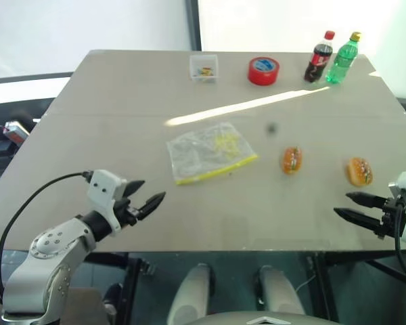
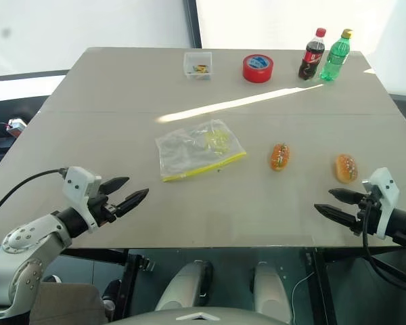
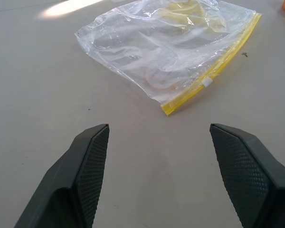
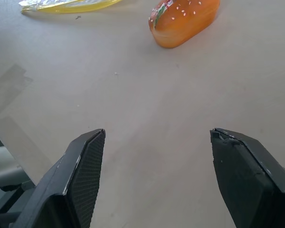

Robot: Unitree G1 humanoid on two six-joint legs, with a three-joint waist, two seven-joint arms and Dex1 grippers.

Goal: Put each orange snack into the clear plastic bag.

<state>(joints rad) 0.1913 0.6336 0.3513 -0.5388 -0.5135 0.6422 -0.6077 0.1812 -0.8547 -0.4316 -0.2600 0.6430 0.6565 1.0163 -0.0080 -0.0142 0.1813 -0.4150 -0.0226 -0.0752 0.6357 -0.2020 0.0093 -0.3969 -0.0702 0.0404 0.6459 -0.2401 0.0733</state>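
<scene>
Two orange snacks lie on the grey table: one right of centre, the other near the right edge. The clear plastic bag lies flat at the centre, its yellow strip toward the front. My left gripper hovers open over the front left, pointing at the bag, with a stretch of bare table between them. My right gripper stands open at the front right, just in front of the right-hand snack. In the right wrist view a snack lies ahead of the empty fingers.
Along the far edge stand a small clear box, a red tape roll, a cola bottle and a green bottle. The table's front edge runs just under both grippers.
</scene>
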